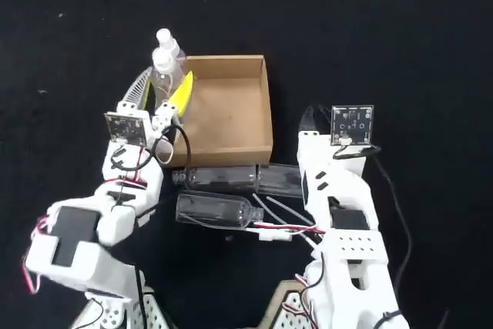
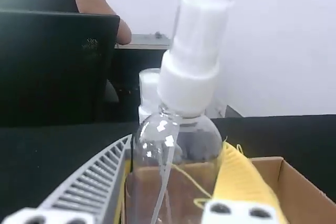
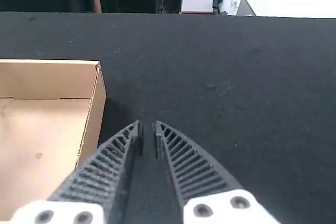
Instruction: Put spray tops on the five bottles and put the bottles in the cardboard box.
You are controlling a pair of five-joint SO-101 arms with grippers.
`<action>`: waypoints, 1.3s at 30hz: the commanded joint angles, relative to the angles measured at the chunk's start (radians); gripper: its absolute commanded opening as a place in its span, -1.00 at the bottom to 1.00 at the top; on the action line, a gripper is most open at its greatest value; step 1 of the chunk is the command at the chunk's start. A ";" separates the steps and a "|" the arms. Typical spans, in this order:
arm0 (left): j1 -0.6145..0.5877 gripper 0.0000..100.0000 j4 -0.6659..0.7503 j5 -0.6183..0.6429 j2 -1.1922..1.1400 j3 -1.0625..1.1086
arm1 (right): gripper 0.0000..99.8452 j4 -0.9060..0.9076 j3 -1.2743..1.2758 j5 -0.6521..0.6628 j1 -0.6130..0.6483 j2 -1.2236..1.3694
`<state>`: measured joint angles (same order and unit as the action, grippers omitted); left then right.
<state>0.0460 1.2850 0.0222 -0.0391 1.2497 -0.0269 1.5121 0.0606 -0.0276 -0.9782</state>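
1. Left gripper (image 1: 167,78) clamps upright capped bottle (image 2: 173,145) at mid-body, just outside box (image 1: 266,105) wall.
2. Right gripper (image 3: 148,129) empty; fingers nearly together; beside box.
3. Three uncapped bottles (image 1: 223,179) lie before box.
4. Judged: bottle light, stiff, smooth plastic, likely slippery; grip mid-body, not spray top.

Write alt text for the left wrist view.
A clear spray bottle with a white spray top sits upright between the left hand's grey and yellow fingers. A second white spray top shows behind it, a cardboard box corner beside it, on a black table.
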 commanded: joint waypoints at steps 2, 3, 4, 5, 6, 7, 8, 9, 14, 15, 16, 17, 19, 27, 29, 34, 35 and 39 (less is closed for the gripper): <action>0.010 -0.94 0.081 -0.008 -0.071 -0.065 | -0.95 -0.032 -0.007 0.009 0.015 -0.007; 0.010 -0.94 0.095 -0.008 -0.091 -0.065 | -0.95 -0.032 -0.007 0.009 0.015 -0.007; 0.010 -0.94 0.117 -0.008 -0.109 -0.065 | -0.95 -0.032 -0.007 0.009 0.015 -0.007; 0.010 -0.94 0.138 -0.006 -0.127 -0.065 | -0.95 -0.032 -0.007 0.009 0.015 -0.007; 0.013 -0.94 0.155 -0.005 -0.144 -0.065 | -0.95 -0.032 -0.007 0.009 0.015 -0.007; 0.015 -0.94 0.167 -0.003 -0.161 -0.065 | -0.95 -0.032 -0.007 0.009 0.015 -0.007; 0.016 -0.94 0.176 -0.003 -0.178 -0.071 | -0.95 -0.032 -0.007 0.009 0.015 -0.007; 0.016 -0.94 0.172 -0.002 -0.195 -0.084 | -0.95 -0.032 -0.007 0.009 0.015 -0.007; 0.010 -0.94 0.173 -0.002 -0.273 -0.134 | -0.95 -0.032 -0.007 0.009 0.015 -0.007; 0.013 -0.94 0.173 -0.002 -0.285 -0.143 | -0.95 -0.032 -0.007 0.009 0.015 -0.007; 0.015 -0.94 0.173 -0.002 -0.293 -0.150 | -0.95 -0.032 -0.008 0.009 0.015 -0.007; 0.015 -0.94 0.173 -0.002 -0.302 -0.159 | -0.95 -0.032 -0.008 0.009 0.015 -0.007; 0.015 -0.94 0.172 0.000 -0.315 -0.177 | -0.95 -0.032 -0.008 0.009 0.015 -0.007; 0.015 -0.94 0.170 0.000 -0.339 -0.193 | -0.95 -0.032 -0.010 0.009 0.015 -0.007; 0.015 -0.94 0.170 0.000 -0.339 -0.193 | -0.95 -0.032 -0.010 0.009 0.015 -0.007; 0.012 -0.94 0.170 0.000 -0.339 -0.193 | -0.95 -0.032 -0.010 0.009 0.015 -0.007; 0.010 -0.94 0.170 0.000 -0.339 -0.193 | -0.95 -0.032 -0.010 0.009 0.015 -0.007; 0.007 -0.94 0.170 0.000 -0.339 -0.193 | -0.95 -0.032 -0.008 0.009 0.015 -0.007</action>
<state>0.0491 1.4277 0.0222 -0.3828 1.0978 -0.0269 1.5121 0.0606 -0.0276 -0.9782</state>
